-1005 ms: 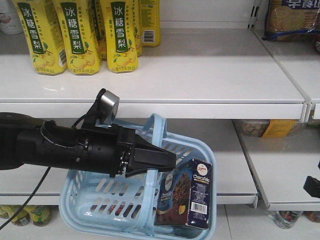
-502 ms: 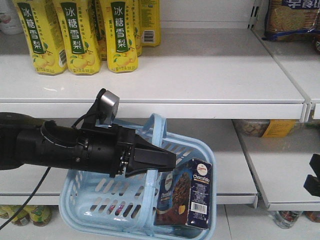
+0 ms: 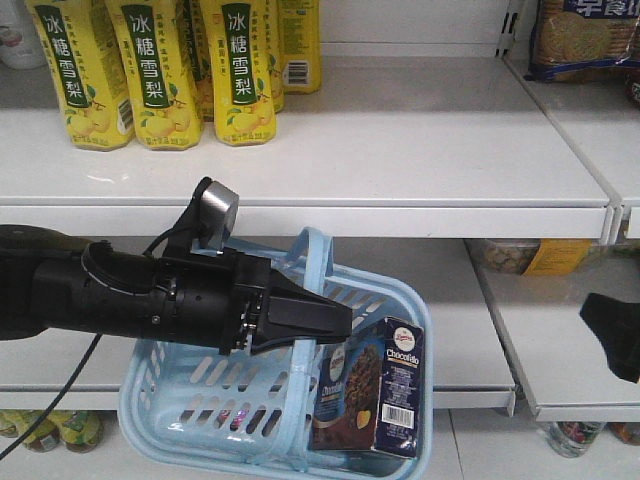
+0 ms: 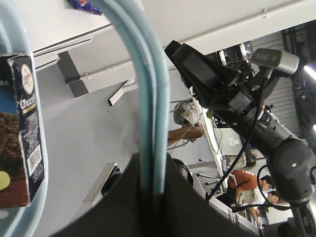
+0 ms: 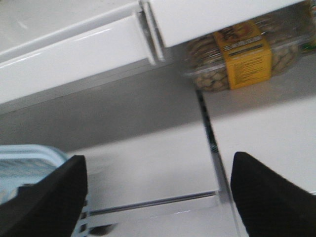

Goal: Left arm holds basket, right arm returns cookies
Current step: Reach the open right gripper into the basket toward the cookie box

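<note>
Front-left of the shelving, left arm reaches in level from the left, grey camera block on top. Its gripper is clamped on one hoop handle of the light blue basket. The left wrist view confirms it: the handle runs straight down into the closed black jaws. Basket hangs tilted in front of the lower shelf, and the second handle lies down along the near side. Cookies are inside the basket, at its right near corner against the wall. The box stands roughly upright with its top below the upper rim, and the barcode side and "Chocofello"-type lettering face the front camera. The left wrist view also catches the box at its left edge. Right gripper is only a dark shape at the right frame edge in the front view, level with the lower shelf and well apart from the basket and box. In the right wrist view its two fingers are spread wide with nothing between them. It looks onto the white shelf, with a basket corner at lower left and a clear snack tub with a yellow label further back. Right arm shows in the left wrist view, angular camera block at the wrist. Yellow drink bottles stand on the upper shelf, left side.
</note>
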You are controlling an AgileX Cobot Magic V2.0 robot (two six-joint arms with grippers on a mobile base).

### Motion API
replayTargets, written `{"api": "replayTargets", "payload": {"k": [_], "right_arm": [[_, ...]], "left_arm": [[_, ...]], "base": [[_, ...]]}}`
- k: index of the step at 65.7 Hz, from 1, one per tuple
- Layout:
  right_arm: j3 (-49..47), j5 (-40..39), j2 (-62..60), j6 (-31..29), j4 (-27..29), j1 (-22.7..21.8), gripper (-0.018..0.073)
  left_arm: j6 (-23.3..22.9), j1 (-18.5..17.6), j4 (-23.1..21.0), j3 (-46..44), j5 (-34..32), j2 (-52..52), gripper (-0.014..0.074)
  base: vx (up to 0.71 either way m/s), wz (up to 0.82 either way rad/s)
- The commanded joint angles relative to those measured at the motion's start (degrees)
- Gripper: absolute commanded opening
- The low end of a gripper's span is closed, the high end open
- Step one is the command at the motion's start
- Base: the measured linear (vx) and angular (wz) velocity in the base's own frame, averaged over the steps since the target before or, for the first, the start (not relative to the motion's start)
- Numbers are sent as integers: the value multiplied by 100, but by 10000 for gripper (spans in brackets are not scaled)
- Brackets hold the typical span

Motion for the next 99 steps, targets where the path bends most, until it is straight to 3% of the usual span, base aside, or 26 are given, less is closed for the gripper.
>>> {"api": "replayTargets", "payload": {"k": [1, 8, 19, 33, 48, 99], "right_arm": [[-524, 158, 385, -679, 854, 461, 547], [-899, 474, 1058, -1390, 1596, 1097, 533], [-1378, 775, 2019, -1905, 2385, 1617, 526], [-1505, 897, 2724, -2249, 2891, 1726, 526], [-1505, 1098, 3112, -3156, 3770, 1726, 526], [-1505, 706, 3629, -3364, 3837, 1726, 526]], "left_arm": [[97, 13, -876, -198, 282, -246, -6], [97, 13, -883, -198, 282, -246, -6], [97, 13, -883, -198, 282, -246, -6], [97, 13, -882, -198, 282, -246, -6], [97, 13, -882, -198, 282, -246, -6], [97, 13, -882, -198, 282, -246, -6]], "base": [[0, 0], [0, 0], [0, 0], [0, 0], [0, 0], [0, 0]]}}
